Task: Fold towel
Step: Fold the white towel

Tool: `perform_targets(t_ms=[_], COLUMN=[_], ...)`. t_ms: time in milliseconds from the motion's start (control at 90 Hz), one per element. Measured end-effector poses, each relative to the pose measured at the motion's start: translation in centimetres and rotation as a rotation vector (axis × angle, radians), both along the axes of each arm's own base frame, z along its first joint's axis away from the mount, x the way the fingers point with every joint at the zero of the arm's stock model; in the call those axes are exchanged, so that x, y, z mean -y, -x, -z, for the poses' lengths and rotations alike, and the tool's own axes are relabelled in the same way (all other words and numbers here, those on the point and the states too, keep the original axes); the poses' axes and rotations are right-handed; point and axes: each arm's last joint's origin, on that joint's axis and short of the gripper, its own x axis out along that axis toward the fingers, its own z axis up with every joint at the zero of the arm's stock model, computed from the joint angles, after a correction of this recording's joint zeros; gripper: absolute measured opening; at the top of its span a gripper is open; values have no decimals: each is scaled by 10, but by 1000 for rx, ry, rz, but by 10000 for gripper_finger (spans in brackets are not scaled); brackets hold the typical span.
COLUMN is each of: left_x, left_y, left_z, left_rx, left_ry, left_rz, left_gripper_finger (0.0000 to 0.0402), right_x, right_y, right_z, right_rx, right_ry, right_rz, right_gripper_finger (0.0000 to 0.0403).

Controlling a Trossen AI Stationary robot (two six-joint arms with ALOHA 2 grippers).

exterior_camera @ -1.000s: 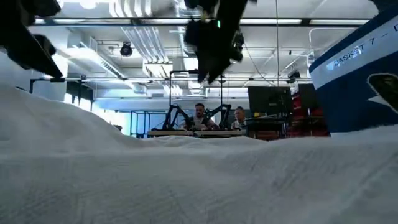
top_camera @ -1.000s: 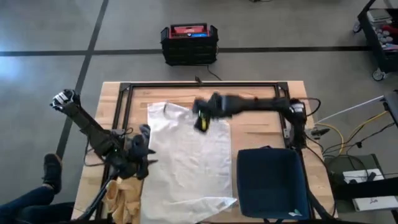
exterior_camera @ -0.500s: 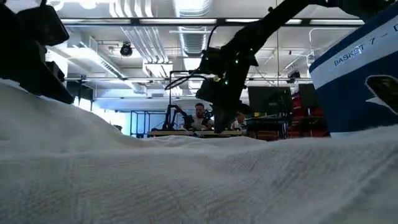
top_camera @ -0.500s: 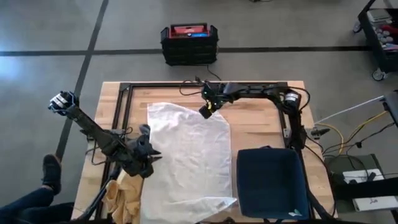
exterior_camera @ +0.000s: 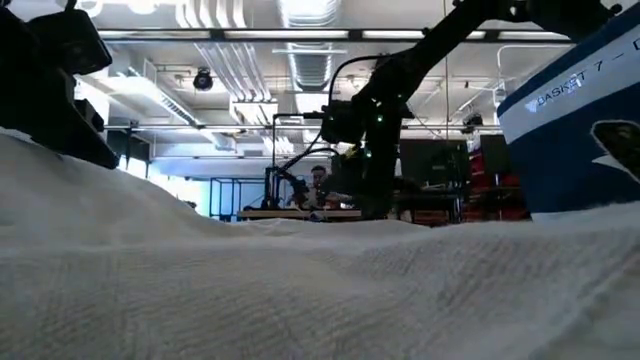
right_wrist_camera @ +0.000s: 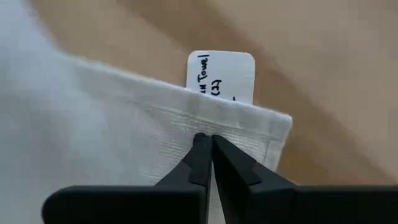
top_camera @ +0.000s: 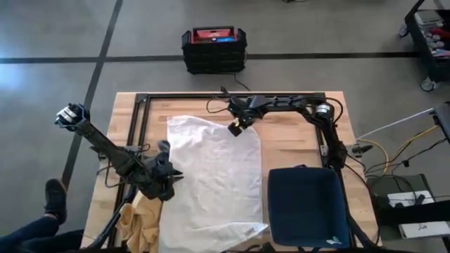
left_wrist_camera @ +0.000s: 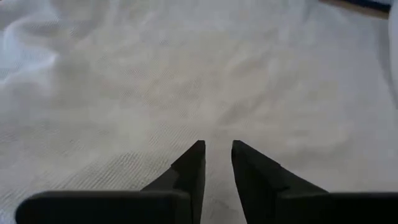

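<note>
A white towel [top_camera: 214, 176] lies spread flat over the middle of the wooden table. A white tag [right_wrist_camera: 221, 78] sticks out from under its far right corner. My right gripper [top_camera: 238, 128] is shut and stands low over that corner, its tips [right_wrist_camera: 208, 140] at the hem. At the towel's left edge my left gripper [top_camera: 169, 176] points across the cloth. Its fingers [left_wrist_camera: 217, 146] are a little apart with nothing between them. Whether they touch the towel [left_wrist_camera: 186, 74] does not show. My right gripper's shut fingertips meet the towel's far hem [right_wrist_camera: 186, 118] close to the right corner, slanting down from the far side. The cloth there lies flat on the table. Whether any cloth is caught between the fingers, I cannot tell.
A dark blue basket [top_camera: 306, 207] stands at the near right, beside the towel. Yellowish cloths [top_camera: 137, 221] lie at the near left corner. A black frame [top_camera: 140, 126] runs along the table's far and left sides. A black crate [top_camera: 214, 49] sits on the floor beyond.
My right gripper has swung from above the towel's far part toward the far edge and a little right. It has then come down onto the towel's far right corner. The towel lies as it did.
</note>
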Motion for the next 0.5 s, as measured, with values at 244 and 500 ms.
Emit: perform_targets(t_ms=[244, 500], left_x=[3, 8], left_y=[-1, -5], left_z=[7, 6], left_rx=[-65, -91], left_ry=[41, 44], left_rz=[31, 48], left_gripper_finger=[60, 59], right_x=[1, -7], right_y=[8, -2], right_z=[-3, -33], right_rx=[-89, 52], right_ry=[46, 87], right_rz=[30, -73], right_gripper_finger=[2, 2])
